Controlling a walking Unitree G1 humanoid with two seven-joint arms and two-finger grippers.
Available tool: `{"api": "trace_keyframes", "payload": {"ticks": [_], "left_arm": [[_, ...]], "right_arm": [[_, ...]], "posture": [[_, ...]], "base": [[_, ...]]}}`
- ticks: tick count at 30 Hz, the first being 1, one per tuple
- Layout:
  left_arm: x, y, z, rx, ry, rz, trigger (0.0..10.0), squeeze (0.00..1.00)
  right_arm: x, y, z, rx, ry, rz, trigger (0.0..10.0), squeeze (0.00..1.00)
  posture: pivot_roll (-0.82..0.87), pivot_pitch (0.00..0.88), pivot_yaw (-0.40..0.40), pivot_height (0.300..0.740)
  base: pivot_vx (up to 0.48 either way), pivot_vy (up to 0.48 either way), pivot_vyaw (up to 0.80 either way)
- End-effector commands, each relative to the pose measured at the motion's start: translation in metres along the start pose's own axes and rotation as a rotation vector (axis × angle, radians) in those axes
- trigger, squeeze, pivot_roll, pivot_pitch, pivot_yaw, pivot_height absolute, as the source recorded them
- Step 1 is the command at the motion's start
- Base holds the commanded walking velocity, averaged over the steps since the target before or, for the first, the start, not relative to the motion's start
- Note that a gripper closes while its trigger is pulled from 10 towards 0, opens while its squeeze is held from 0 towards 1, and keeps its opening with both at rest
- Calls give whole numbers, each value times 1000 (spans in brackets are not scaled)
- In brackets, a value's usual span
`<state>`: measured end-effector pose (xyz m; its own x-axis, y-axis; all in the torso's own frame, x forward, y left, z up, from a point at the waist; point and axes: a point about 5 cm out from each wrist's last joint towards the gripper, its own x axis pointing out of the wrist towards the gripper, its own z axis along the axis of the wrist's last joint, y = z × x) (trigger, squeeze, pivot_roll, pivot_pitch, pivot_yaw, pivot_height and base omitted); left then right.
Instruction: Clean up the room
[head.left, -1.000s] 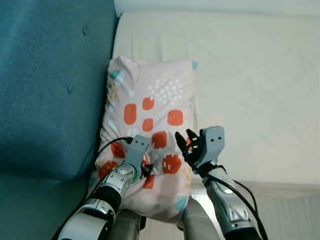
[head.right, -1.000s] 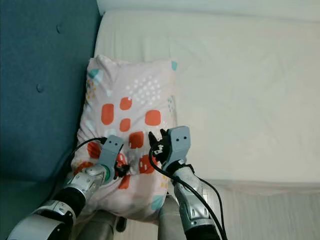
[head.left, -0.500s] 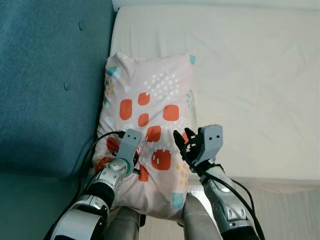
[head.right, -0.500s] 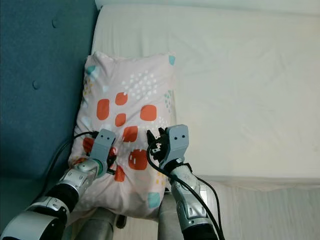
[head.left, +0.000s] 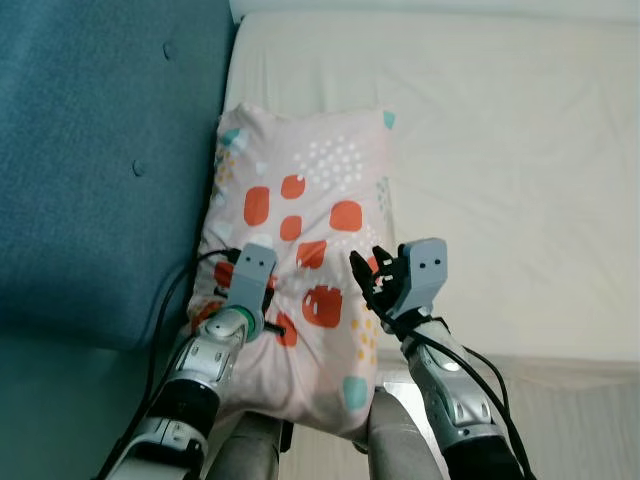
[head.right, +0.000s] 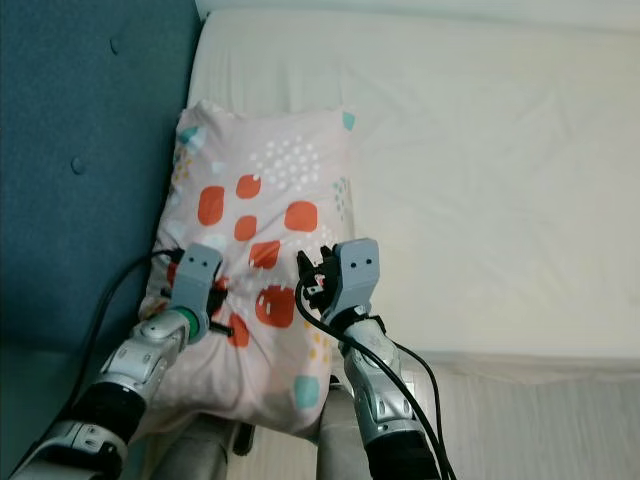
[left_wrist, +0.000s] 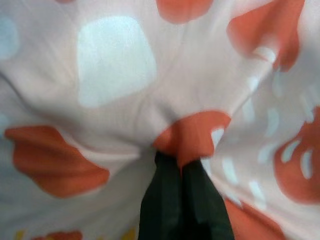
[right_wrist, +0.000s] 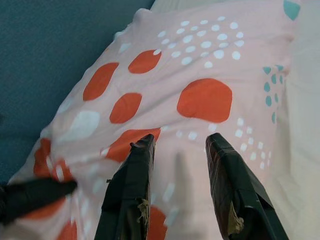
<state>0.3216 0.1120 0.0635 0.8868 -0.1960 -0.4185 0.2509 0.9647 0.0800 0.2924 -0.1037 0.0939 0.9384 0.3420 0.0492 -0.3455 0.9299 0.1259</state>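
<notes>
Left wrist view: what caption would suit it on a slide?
Left gripper pinching a fold of the orange-spotted pillow.

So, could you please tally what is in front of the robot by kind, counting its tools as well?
Pillow: 1, the patterned pillow, lying where the white mattress meets the blue panel.
White mattress: 1.
Blue padded panel: 1.
Tools: 2, the left tool shut on pillow fabric, the right tool open over the pillow.
Total: 5.
</notes>
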Motion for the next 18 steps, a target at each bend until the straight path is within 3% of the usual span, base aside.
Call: {"api": "trace_keyframes", "payload": {"ticks": [1, 4, 9, 10, 11, 13, 18], "left_arm": [[-4, -4, 20, -39, -111, 8, 0, 0], [-10, -15, 63, -111, -292, -10, 0, 0], [-12, -18, 80, -143, -357, -14, 0, 0], [-13, -18, 91, -163, -392, -4, 0, 0], [-15, -18, 114, -201, -467, 15, 0, 0], [-15, -18, 114, -201, -467, 15, 0, 0], [-18, -18, 155, -254, -583, 59, 0, 0]], "right_arm": [[-3, -1, -9, 7, 30, -11, 10000, 0], [-1, -2, -8, 1, 27, -8, 10000, 0], [-1, -2, -8, 0, 25, -3, 10000, 0], [0, -1, -8, 0, 25, 3, 10000, 0], [0, 3, -9, 11, 30, 39, 10000, 0], [0, 3, -9, 11, 30, 39, 10000, 0], [-6, 23, -22, 23, 106, 197, 10000, 0]], "posture": [[-47, 252, 67, 740], [-50, 240, 64, 740], [-56, 228, 64, 740], [-61, 221, 64, 740], [-64, 211, 62, 740], [-64, 211, 62, 740], [-70, 203, 60, 740]], "base": [[0, 0, 0], [0, 0, 0], [0, 0, 0], [0, 0, 0], [0, 0, 0], [0, 0, 0], [0, 0, 0]]}}
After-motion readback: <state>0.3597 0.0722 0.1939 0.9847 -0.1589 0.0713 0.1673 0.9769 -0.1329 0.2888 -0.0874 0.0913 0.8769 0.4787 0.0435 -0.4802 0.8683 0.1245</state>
